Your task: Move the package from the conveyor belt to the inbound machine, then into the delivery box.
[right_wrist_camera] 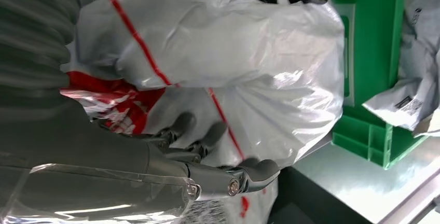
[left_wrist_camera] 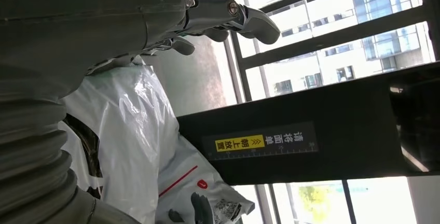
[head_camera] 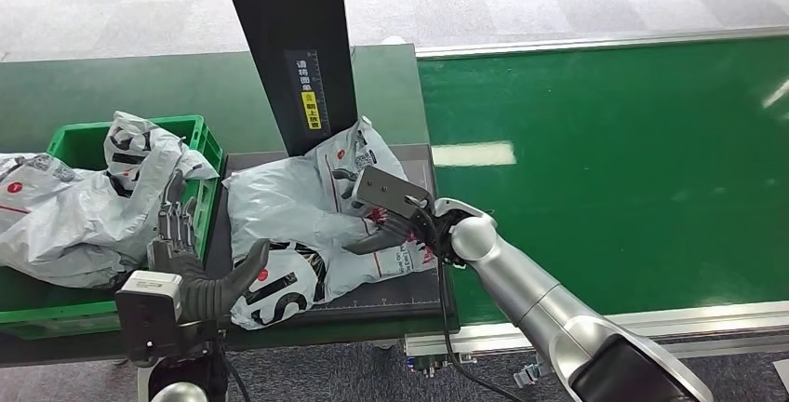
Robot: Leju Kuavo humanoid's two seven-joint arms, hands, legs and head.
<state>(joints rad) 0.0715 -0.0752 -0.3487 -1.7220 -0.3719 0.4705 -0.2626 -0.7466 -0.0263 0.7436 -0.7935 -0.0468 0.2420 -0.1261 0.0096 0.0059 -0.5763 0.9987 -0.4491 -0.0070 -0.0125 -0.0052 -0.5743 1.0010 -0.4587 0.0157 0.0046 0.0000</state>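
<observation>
A white-grey plastic package (head_camera: 298, 207) with black and red print lies on the dark platform (head_camera: 372, 301) of the inbound machine, below its black column (head_camera: 288, 39). My right hand (head_camera: 398, 216) is open over the package's right end, its fingers extended and the thumb lying along the bag. The right wrist view has that hand (right_wrist_camera: 207, 162) pressed against the package (right_wrist_camera: 233, 53). My left hand (head_camera: 186, 253) stands open at the package's near left end, fingers upright, thumb pointing toward the bag without touching it. In the left wrist view, the package (left_wrist_camera: 129, 130) lies past the left hand (left_wrist_camera: 223, 16).
A green crate (head_camera: 84, 137) at the left holds other white packages (head_camera: 65, 216), piled above its rim. The green conveyor belt (head_camera: 605, 169) stretches to the right of the machine. A dark green tabletop (head_camera: 140, 86) lies behind the crate.
</observation>
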